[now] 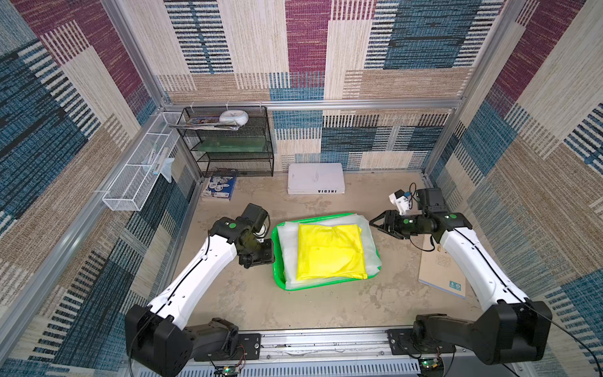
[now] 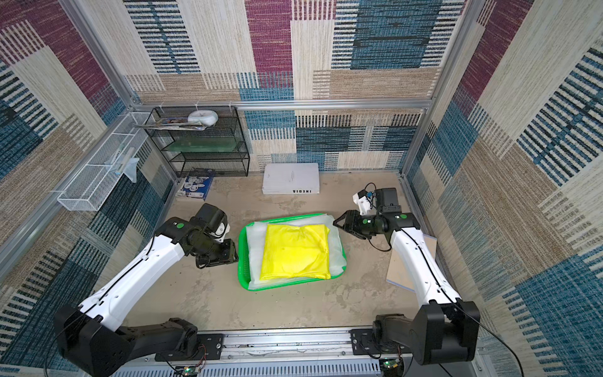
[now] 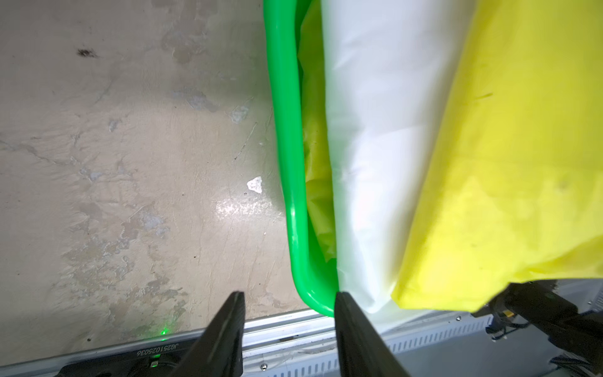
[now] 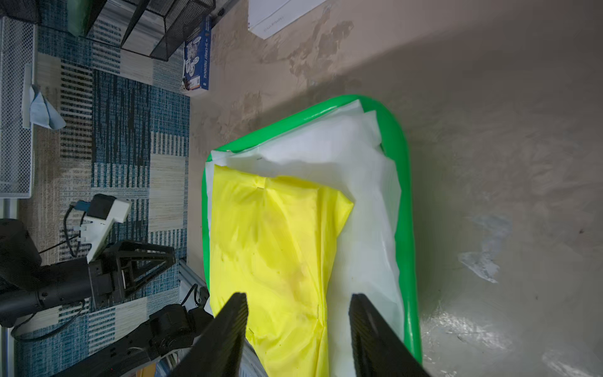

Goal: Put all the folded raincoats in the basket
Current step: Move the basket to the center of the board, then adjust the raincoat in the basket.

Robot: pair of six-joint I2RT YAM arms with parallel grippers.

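Yellow raincoat [image 1: 329, 253] lies in the basket [image 1: 276, 261]; left pincer [image 3: 288, 295] and right pincer [image 4: 297, 295] gape empty, so you need only retreat.

There is one green basket [image 1: 277, 261]. In the basket lie three folded raincoats: one yellow raincoat [image 1: 329, 253] on one white raincoat [image 1: 288, 248] on another yellow raincoat. Behind the basket are one black rack [image 1: 228, 143], one white wire basket [image 1: 137, 173], one white box [image 1: 316, 178] and one blue box [image 1: 222, 186]. Right of the basket is one brown notebook [image 1: 437, 274]. Two robot arms flank the basket: the left arm [image 1: 195, 280] and the right arm [image 1: 479, 267].
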